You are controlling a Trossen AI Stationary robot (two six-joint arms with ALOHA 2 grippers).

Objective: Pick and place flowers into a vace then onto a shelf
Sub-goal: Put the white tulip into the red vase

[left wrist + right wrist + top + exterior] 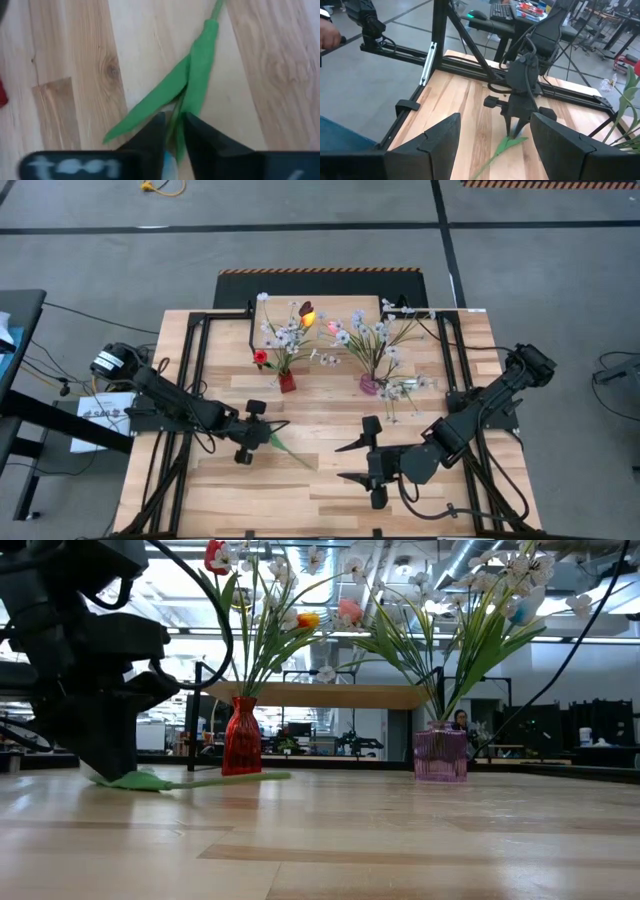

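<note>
Near the red vase (287, 381), left claw (262, 436) clamps the flower stem (290, 449); right claw (358, 462) apart.

Robotics lab — exposed ceiling ducts (470, 560), cluttered workbenches (535, 10), concrete floor (330, 250) with floor tape (300, 227).

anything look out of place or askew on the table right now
One green-stemmed flower lies flat on the slatted wooden tabletop instead of standing in the red vase or the clear purple vase. The left gripper is down over its leafy end, fingers either side of the stem.
</note>
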